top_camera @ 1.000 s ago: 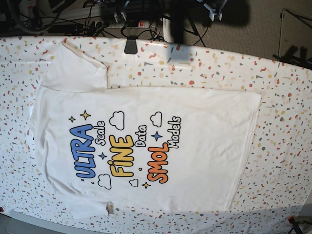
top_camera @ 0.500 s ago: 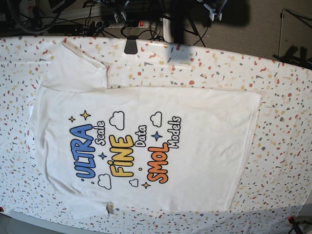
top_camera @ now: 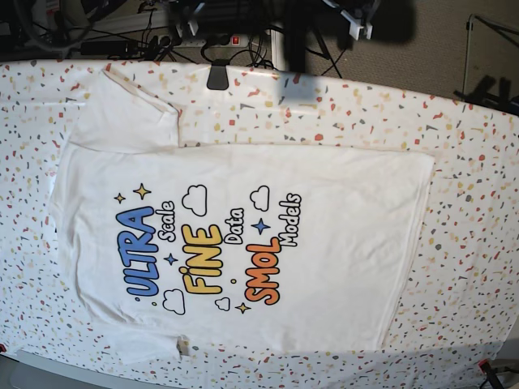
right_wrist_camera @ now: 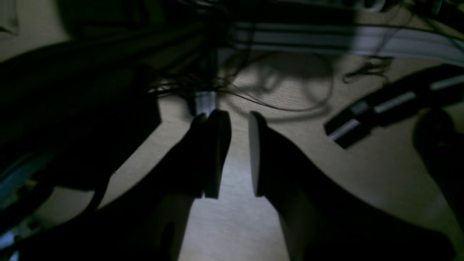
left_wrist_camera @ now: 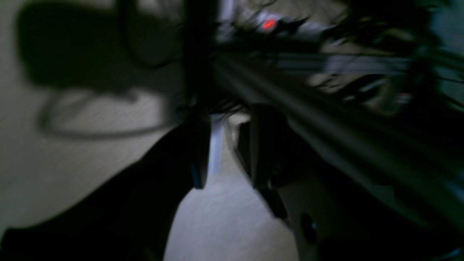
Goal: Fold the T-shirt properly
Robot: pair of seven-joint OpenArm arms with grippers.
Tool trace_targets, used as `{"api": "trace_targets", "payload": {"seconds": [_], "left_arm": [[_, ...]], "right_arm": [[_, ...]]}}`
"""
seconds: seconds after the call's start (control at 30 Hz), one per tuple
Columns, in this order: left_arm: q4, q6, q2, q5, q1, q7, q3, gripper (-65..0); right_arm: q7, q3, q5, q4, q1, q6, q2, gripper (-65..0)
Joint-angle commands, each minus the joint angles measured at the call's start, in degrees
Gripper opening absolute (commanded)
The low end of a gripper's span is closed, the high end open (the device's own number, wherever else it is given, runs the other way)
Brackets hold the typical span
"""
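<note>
The white T-shirt lies flat on the table in the base view, print side up, reading "ULTRA FINE SMOL". Its collar end points left and its hem points right. One sleeve spreads toward the back left, and the other reaches the front edge. My left gripper hangs over the floor behind the table, its jaws a little apart and empty; this view is blurred. My right gripper is also over the floor, its jaws a little apart and empty. Both grippers show at the top edge of the base view, and neither wrist view shows the shirt.
The speckled tablecloth covers the table. A black clip and a grey patch sit at the back edge. Cables and a power strip lie on the floor behind it.
The T-shirt has not moved. The arm parts at the top edge of the base view have shifted slightly.
</note>
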Motion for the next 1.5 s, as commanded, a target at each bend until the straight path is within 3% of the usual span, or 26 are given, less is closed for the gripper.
{"api": "trace_targets", "payload": {"seconds": [0.0, 0.13, 0.43, 0.7, 0.9, 1.17, 1.37, 1.47], "left_arm": [[2.0, -1.7, -0.1, -0.3, 1.0, -0.9, 0.1, -46.1], [10.4, -3.0, 0.0, -2.7, 5.6, -0.6, 0.1, -46.1], [31.5, -3.3, 0.0, -7.8, 19.2, 0.8, 0.1, -50.0], [52.8, -12.8, 0.0, -11.1, 31.8, 2.9, 0.1, -49.9], [70.0, -12.8, -0.1, -12.3, 38.5, 4.8, 0.1, -49.9], [91.4, -12.8, -0.1, -12.3, 41.2, 15.0, 0.1, -41.8], [102.4, -12.8, -3.0, -12.2, 41.2, 15.1, 0.1, -41.3], [105.7, -12.8, -6.2, -12.1, 41.1, 13.7, 1.1, -41.3]], "right_arm": [[0.4, -0.6, 0.9, 1.0, -1.1, 1.5, 0.9, -50.4], [0.6, -4.5, 4.4, 6.2, -5.9, 3.4, 2.3, -50.4], [0.7, -12.3, 13.9, 28.6, -21.8, 3.5, 5.2, -50.4], [-2.3, -12.2, 20.5, 54.5, -38.6, 3.5, 9.7, -50.4], [-5.0, -12.2, 21.7, 73.4, -49.0, 3.5, 14.7, -50.4], [-7.8, -5.7, 21.2, 94.4, -57.1, 3.5, 16.4, -50.4], [-10.6, 2.4, 21.0, 104.8, -57.6, 3.2, 16.5, -50.4], [-11.1, 5.7, 19.7, 108.3, -57.4, 3.1, 16.5, -50.4]]}}
